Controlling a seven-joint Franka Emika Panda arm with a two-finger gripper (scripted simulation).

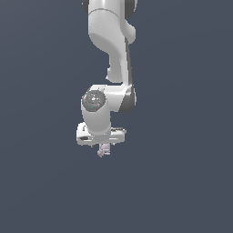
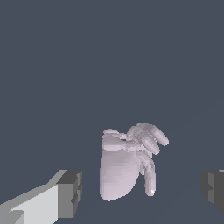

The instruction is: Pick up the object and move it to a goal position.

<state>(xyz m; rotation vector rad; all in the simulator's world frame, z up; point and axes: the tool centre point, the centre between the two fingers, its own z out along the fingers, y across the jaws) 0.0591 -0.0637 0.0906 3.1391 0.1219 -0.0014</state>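
The object [image 1: 103,150] is a tiny pale pinkish-lilac knobbly lump that peeks out just under the white hand in the exterior view. In the wrist view the object [image 2: 127,164] looks like a rounded body with several finger-like knobs. It lies between the two dark fingertips [image 2: 71,192], with a gap on each side. My gripper [image 2: 142,190] is open and straddles the lump without touching it. In the exterior view the gripper [image 1: 103,146] points straight down, and its fingers are mostly hidden by the hand.
A plain dark grey-blue surface [image 1: 182,182] fills both views. The white arm [image 1: 111,50] rises above the hand to the top of the exterior view.
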